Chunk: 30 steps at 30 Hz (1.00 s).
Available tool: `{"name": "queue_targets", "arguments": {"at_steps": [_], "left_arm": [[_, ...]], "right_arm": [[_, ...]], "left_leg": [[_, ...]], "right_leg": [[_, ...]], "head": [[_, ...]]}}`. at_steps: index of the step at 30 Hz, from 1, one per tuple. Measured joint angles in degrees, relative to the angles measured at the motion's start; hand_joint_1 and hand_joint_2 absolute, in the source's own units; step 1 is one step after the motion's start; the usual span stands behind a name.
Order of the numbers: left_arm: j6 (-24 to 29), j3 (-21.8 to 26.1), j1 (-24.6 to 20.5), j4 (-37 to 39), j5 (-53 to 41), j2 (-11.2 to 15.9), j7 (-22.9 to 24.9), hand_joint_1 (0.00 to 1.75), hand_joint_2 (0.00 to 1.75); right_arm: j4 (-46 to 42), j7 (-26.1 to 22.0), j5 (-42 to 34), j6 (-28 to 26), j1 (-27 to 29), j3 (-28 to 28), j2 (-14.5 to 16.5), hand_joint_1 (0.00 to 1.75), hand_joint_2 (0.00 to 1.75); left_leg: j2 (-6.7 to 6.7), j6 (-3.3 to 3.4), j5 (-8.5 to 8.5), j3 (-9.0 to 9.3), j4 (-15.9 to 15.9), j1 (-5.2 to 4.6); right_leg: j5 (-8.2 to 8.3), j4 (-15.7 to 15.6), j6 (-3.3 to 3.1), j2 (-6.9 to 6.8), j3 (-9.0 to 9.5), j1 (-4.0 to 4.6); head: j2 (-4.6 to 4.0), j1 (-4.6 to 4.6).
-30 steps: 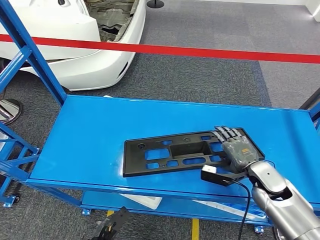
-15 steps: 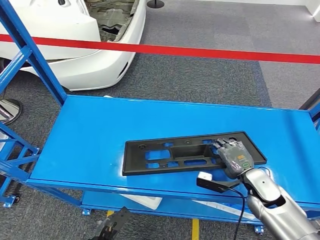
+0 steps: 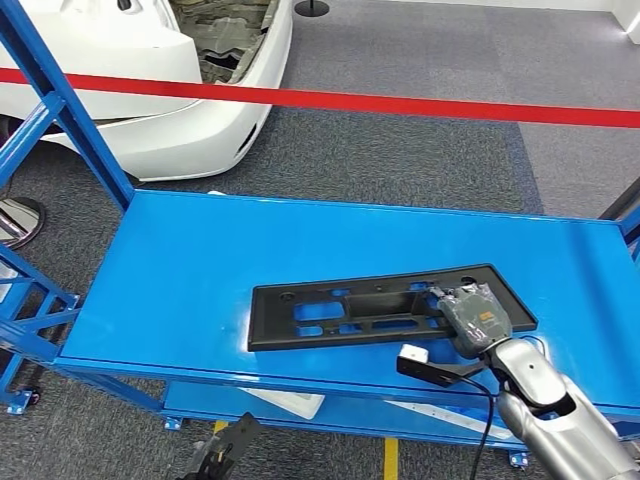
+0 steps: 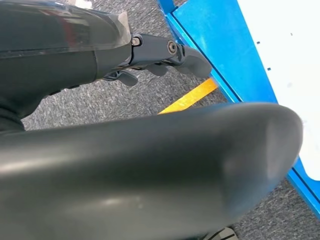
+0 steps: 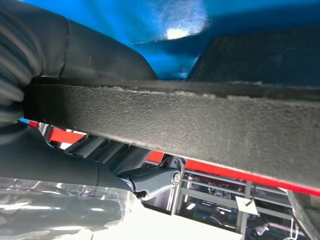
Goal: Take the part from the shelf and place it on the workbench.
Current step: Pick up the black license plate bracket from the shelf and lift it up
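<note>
Where fingers lay flat earlier, right hand (image 3: 472, 317) now gripping tilted part (image 3: 362, 308).

High forward-down head view; close wrist views beside blue shelf (image 3: 189, 270).

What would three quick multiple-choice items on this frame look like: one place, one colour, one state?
1. Where does the black part lie?
A. on the blue shelf top
B. on the carpet
C. on the white car body

2. What colour is the barrier tape beyond the shelf?
A. yellow
B. red
C. green

3. What is the right hand doing?
A. hanging open beside the shelf
B. gripping the part's right end
C. resting on the carpet

Key: 1 A, the part sits on the blue shelf top in the head view. 2 B, the tape is a red band across the floor. 3 B, its fingers are curled over the part's near edge, and the right wrist view shows that edge between thumb and fingers.
</note>
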Motion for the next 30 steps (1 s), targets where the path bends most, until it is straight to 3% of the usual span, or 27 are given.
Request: {"name": "queue_targets", "arguments": {"at_steps": [13, 17, 21, 25, 30], "left_arm": [[0.57, 0.11, 0.33, 0.0, 1.92, 0.0, -0.25, 0.0, 0.0], [1.09, 0.2, 0.72, -0.01, 2.68, 0.0, -0.29, 0.0, 0.0], [1.53, 0.67, 1.15, 0.01, 3.56, 0.0, -0.73, 0.0, 0.0], [1.99, 1.41, 1.46, 0.01, 4.44, 0.0, -1.32, 0.0, 0.0], [2.03, 1.88, 1.53, -0.01, 4.99, 0.0, -1.43, 0.0, 0.0]], "right_arm": [[-13.79, 3.14, 4.91, -1.56, 6.35, -3.65, -5.74, 1.75, 1.75], [-20.69, 6.62, 10.12, -8.41, 11.72, -6.78, -6.86, 1.75, 1.75], [-29.44, 8.68, 15.15, -15.71, 19.42, -11.8, -6.64, 1.75, 1.75], [-37.2, 8.6, 16.98, -21.52, 26.84, -15.92, -4.29, 1.75, 1.75], [-42.26, 8.25, 17.44, -22.65, 31.28, -18.35, -2.28, 1.75, 1.75]], "left_leg": [[-0.01, 0.0, -0.02, -0.1, 0.0, 0.0], [-0.09, 0.01, -0.02, -0.14, 0.0, 0.01], [-0.09, 0.01, -0.03, -0.2, -0.02, 0.05], [-0.09, 0.04, -0.05, -0.23, -0.04, 0.05], [-0.09, 0.04, -0.05, -0.19, -0.04, 0.02]], "right_leg": [[-0.01, -0.01, 0.0, -0.02, -0.08, -0.01], [-0.04, -0.01, 0.04, -0.14, -0.08, 0.0], [-0.06, -0.01, 0.06, -0.15, -0.09, 0.02], [-0.08, -0.01, 0.06, -0.13, -0.1, 0.02], [-0.06, -0.01, 0.06, -0.1, -0.09, 0.0]], "head": [[0.0, 0.0], [0.0, -0.01], [0.0, 0.0], [0.0, -0.02], [0.0, 0.0]]}}
